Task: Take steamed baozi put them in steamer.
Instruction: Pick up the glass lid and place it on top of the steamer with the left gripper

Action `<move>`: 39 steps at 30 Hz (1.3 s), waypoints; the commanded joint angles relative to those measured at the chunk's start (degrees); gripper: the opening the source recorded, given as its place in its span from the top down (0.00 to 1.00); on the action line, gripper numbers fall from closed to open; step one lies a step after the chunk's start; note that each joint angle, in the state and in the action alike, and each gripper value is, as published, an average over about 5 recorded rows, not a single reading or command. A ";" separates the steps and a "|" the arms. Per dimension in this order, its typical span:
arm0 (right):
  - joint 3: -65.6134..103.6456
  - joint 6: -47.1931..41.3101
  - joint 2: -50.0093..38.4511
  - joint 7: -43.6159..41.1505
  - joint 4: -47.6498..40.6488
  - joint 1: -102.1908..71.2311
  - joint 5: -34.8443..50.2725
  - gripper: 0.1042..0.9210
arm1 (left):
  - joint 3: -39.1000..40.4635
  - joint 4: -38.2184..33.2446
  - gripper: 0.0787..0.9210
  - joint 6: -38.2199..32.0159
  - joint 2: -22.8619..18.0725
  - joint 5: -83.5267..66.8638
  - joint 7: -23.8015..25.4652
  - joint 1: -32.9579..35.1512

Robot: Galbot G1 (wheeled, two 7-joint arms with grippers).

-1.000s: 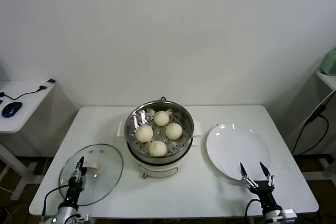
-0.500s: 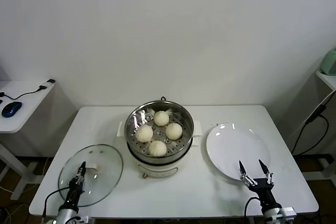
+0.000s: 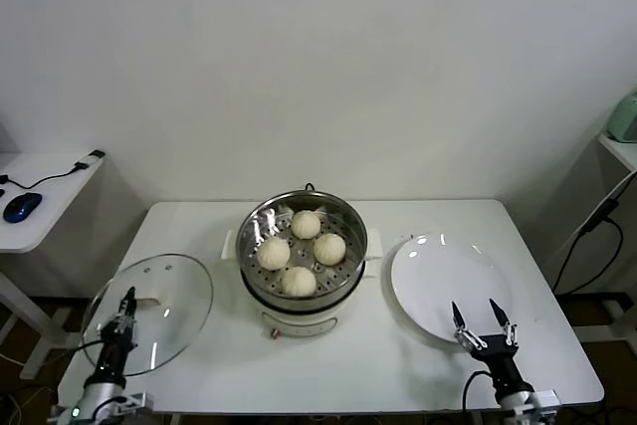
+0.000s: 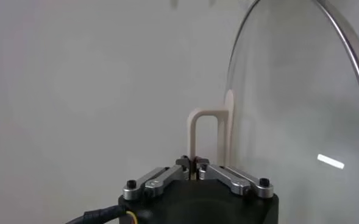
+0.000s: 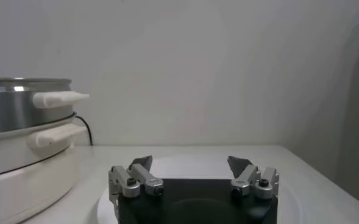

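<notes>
Buns are not at either end effector: nearest the robot, the left end effector (image 3: 124, 298) is clamped on the white handle of the glass lid (image 3: 149, 311), which has shifted left and lifted since a moment ago. The right end effector (image 3: 480, 316) waits open by the empty plate (image 3: 438, 281). Farther back on the worktop (image 3: 398, 365), four buns (image 3: 299, 281) sit in the steamer (image 3: 303, 246), so loading looks finished.

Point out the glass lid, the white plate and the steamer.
glass lid (image 3: 159, 306), head view, on the bare glass of its dome.
white plate (image 3: 443, 276), head view, on its empty flat centre.
steamer (image 3: 261, 218), head view, on its shiny steel rim.
</notes>
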 commanded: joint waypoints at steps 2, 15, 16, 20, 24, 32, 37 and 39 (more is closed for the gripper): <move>-0.24 -3.62 0.02 3.10 1.12 0.08 -4.15 0.12 | -3.38 -12.47 0.93 4.21 2.63 -8.68 8.65 1.96; -0.72 -5.22 -0.11 4.32 3.73 -0.88 -6.68 0.12 | 4.18 -31.56 0.93 24.92 9.42 -8.57 26.97 -3.60; -0.82 -5.18 -0.11 4.30 3.94 -0.92 -6.79 0.12 | 6.34 -32.18 0.93 26.03 9.46 -7.11 27.40 -4.53; -1.48 -4.90 -0.14 4.21 4.82 -1.26 -7.38 0.12 | 17.51 -33.39 0.93 30.64 9.13 -0.93 29.34 -8.51; -2.00 -4.22 0.13 4.21 5.15 -1.52 -7.99 0.12 | 28.20 -32.90 0.93 35.57 6.08 5.57 32.06 -13.18; -2.81 -3.15 0.80 4.59 4.36 -1.35 -8.24 0.12 | 42.26 -30.46 0.93 41.82 -3.40 17.72 35.78 -17.72; -2.58 -2.54 0.84 4.60 3.97 -1.56 -8.16 0.12 | 45.97 -25.37 0.93 42.46 -7.69 20.93 35.00 -20.78; -2.30 -2.32 0.82 4.56 4.00 -1.75 -8.04 0.12 | 47.15 -23.33 0.93 42.55 -9.05 21.30 34.84 -21.87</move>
